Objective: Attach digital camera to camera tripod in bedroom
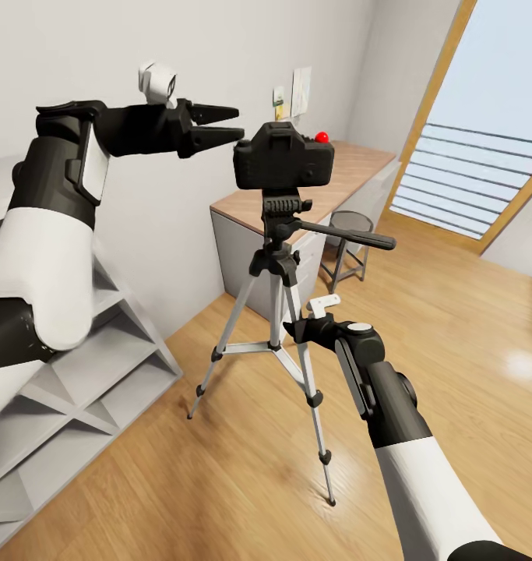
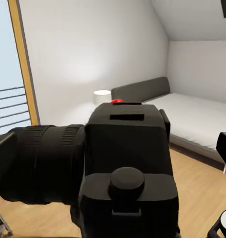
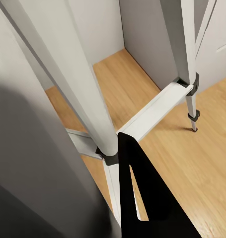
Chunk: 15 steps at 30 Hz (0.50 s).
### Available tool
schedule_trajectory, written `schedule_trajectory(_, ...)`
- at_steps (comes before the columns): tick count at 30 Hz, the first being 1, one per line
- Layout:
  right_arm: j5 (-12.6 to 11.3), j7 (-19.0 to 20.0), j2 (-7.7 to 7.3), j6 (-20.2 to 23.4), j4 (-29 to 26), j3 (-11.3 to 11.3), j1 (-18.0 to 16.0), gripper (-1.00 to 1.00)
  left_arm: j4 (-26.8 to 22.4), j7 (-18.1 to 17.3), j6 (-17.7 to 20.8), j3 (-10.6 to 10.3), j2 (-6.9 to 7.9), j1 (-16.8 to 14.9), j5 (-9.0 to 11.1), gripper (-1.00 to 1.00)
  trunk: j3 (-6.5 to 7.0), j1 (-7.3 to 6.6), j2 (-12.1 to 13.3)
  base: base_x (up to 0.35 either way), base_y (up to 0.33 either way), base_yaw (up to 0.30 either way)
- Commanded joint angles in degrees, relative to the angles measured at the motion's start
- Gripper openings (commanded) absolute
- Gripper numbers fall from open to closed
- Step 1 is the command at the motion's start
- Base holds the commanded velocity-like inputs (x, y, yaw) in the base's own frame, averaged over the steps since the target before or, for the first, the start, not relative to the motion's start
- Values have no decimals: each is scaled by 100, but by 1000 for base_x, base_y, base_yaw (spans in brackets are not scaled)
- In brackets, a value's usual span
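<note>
The black digital camera sits upright on the head of the camera tripod, its red dot at the far top corner. My left gripper reaches in from the left at camera height. It is open, its fingertips just at the camera's near edge with nothing between them. In the left wrist view the camera looms very close. My right gripper is low against a silver tripod leg. One black finger presses beside that leg, so it looks shut on it.
A wood-topped desk stands behind the tripod with a small dark stool under it. White cube shelving lines the left wall. A tall window is at the right. A bed lies across the room. Plank floor surrounds the tripod.
</note>
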Motion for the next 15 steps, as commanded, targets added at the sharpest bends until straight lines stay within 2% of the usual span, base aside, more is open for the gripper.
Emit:
schedule_trajectory(1, 81, 46, 2, 29, 298, 1, -2, -100, 6, -1, 68, 21, 29, -5, -7, 100, -10, 4, -9, 0, 0, 0)
schedule_trajectory(3, 81, 46, 2, 29, 298, 1, -1, -100, 14, 67, 78, 74, 82, 0, 1, 100, -10, 4, -9, 0, 0, 0)
schedule_trajectory(5, 81, 43, 2, 29, 298, 1, -1, -100, 22, 187, 87, 222, 149, 5, 8, 100, -10, 4, -9, 0, 0, 0)
schedule_trajectory(10, 87, 39, 2, 29, 299, 0, -2, -100, 46, 310, 101, 566, 207, 13, 13, 100, -10, 4, -9, 0, 0, 0)
schedule_trajectory(15, 89, 38, 2, 23, 300, 0, -2, -100, 94, 345, 118, 691, 224, 16, 10, 100, -10, 4, -9, 0, 0, 0)
